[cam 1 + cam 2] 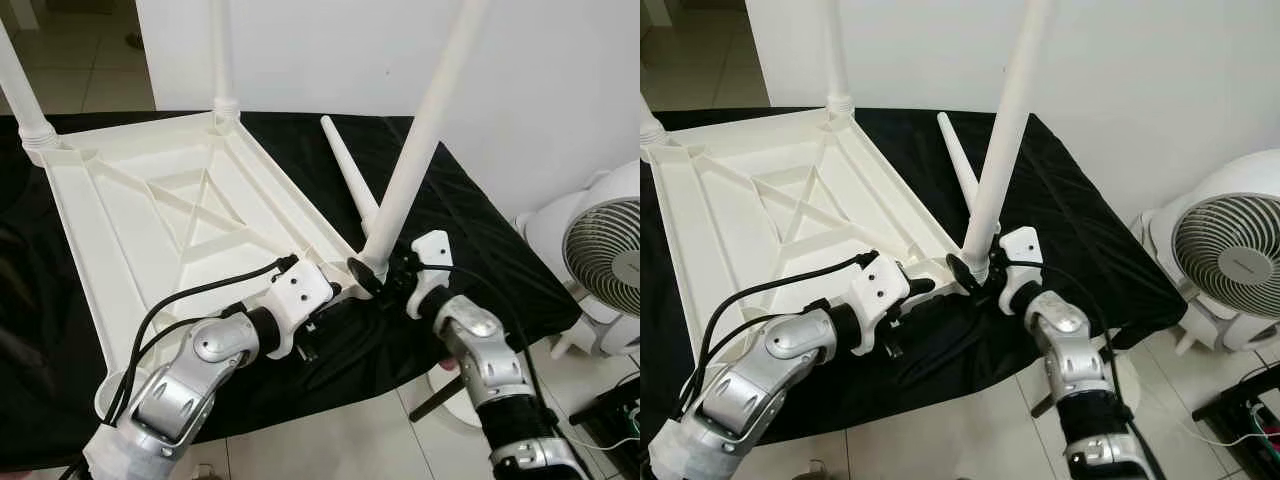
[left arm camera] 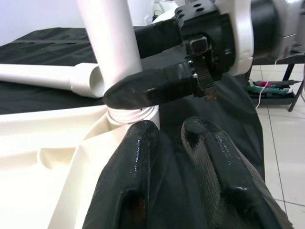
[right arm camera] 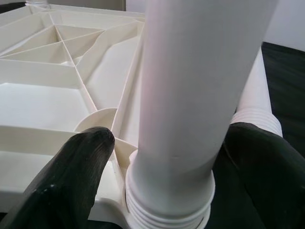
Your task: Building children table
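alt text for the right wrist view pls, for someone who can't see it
Close up, the right gripper has its two black fingers on either side of a thick white table leg, whose threaded base sits at a corner socket of the upturned white tabletop. Behind it, a second loose leg lies on black cloth.

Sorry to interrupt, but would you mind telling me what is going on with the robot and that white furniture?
The robot is assembling a small white plastic table, which lies upside down on a black cloth. Two legs already stand in the far corners. The right gripper is open around the base of a third white plastic leg, which leans in the near right corner socket. The left gripper sits at the table edge beside that corner. A fourth loose white leg lies on the cloth.
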You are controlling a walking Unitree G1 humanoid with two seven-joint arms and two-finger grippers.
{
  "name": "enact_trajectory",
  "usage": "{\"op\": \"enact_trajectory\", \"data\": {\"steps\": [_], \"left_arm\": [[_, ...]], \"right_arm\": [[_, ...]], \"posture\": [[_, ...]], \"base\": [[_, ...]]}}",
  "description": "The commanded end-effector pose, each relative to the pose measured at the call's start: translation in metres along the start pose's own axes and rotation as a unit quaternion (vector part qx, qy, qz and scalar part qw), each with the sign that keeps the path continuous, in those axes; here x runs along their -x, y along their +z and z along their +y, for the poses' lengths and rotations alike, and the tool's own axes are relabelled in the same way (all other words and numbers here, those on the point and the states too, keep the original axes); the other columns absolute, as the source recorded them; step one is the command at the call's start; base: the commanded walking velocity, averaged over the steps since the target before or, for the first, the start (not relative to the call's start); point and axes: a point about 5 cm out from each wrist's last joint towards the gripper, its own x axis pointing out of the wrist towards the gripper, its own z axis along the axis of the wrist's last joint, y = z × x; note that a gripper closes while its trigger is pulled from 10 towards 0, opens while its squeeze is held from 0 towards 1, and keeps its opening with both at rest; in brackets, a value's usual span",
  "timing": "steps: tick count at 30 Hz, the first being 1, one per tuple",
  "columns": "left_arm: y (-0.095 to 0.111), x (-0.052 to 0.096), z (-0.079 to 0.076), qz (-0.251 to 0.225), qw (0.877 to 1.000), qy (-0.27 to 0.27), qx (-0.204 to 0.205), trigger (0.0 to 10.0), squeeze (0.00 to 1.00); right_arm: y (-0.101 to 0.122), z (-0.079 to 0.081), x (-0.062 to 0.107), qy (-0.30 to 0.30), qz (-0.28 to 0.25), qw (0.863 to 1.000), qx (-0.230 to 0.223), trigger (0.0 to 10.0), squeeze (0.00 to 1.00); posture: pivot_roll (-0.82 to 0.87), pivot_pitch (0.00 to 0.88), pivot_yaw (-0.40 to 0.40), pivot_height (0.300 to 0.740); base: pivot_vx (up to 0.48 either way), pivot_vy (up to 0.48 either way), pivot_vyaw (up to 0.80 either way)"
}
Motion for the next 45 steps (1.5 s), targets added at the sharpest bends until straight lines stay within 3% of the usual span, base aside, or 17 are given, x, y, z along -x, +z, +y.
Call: {"op": "enact_trajectory", "data": {"steps": [1,6,17,18,19,30,31,36,45], "left_arm": [[-0.001,-0.001,-0.002,0.000,1.000,-0.017,-0.003,10.0,0.00],[-0.001,-0.001,0.000,0.000,1.000,-0.018,-0.005,10.0,0.00],[0.001,-0.002,0.002,-0.001,1.000,-0.018,-0.008,10.0,0.00],[0.001,-0.002,0.002,-0.001,1.000,-0.017,-0.008,10.0,0.00],[0.001,-0.001,0.002,0.000,1.000,-0.016,-0.008,10.0,0.00],[0.002,0.000,0.002,0.000,1.000,-0.008,-0.005,10.0,0.00],[0.001,0.001,0.002,0.000,1.000,-0.008,-0.003,10.0,0.00],[0.002,0.000,0.000,-0.001,1.000,-0.011,0.000,10.0,0.00],[0.002,-0.001,-0.005,-0.002,1.000,-0.020,0.007,10.0,0.00]], "right_arm": [[-0.003,-0.009,0.002,0.010,0.005,1.000,0.006,10.0,0.00],[-0.004,-0.017,-0.006,0.027,0.013,0.999,0.021,10.0,0.00],[-0.007,-0.012,-0.028,0.076,0.028,0.996,0.029,10.0,0.00],[-0.008,-0.012,-0.030,0.076,0.029,0.996,0.033,4.2,0.00],[-0.009,-0.012,-0.031,0.077,0.030,0.996,0.029,0.0,0.00],[-0.016,-0.017,-0.028,0.061,0.034,0.997,0.015,0.0,0.00],[-0.015,-0.020,-0.028,0.040,0.030,0.999,0.008,10.0,0.00],[-0.014,-0.026,-0.029,-0.025,0.030,0.999,0.006,10.0,0.00],[-0.019,-0.014,-0.031,-0.149,0.038,0.988,-0.008,10.0,0.00]], "posture": [[0.11,0.000,-0.118,0.740],[0.11,0.000,-0.113,0.740],[0.12,0.000,-0.110,0.740],[0.12,0.000,-0.111,0.740],[0.13,0.000,-0.114,0.740],[0.13,0.000,-0.120,0.740],[0.12,0.000,-0.118,0.740],[0.11,0.001,-0.115,0.740],[0.09,0.028,-0.109,0.740]], "base": [[0.000,0.000,0.00],[0.000,0.000,0.00],[0.000,0.000,0.00],[0.000,0.000,0.00],[0.000,0.000,0.00],[0.000,0.000,0.00],[0.000,0.000,0.00],[0.000,0.000,0.00],[0.000,0.000,0.00]]}}
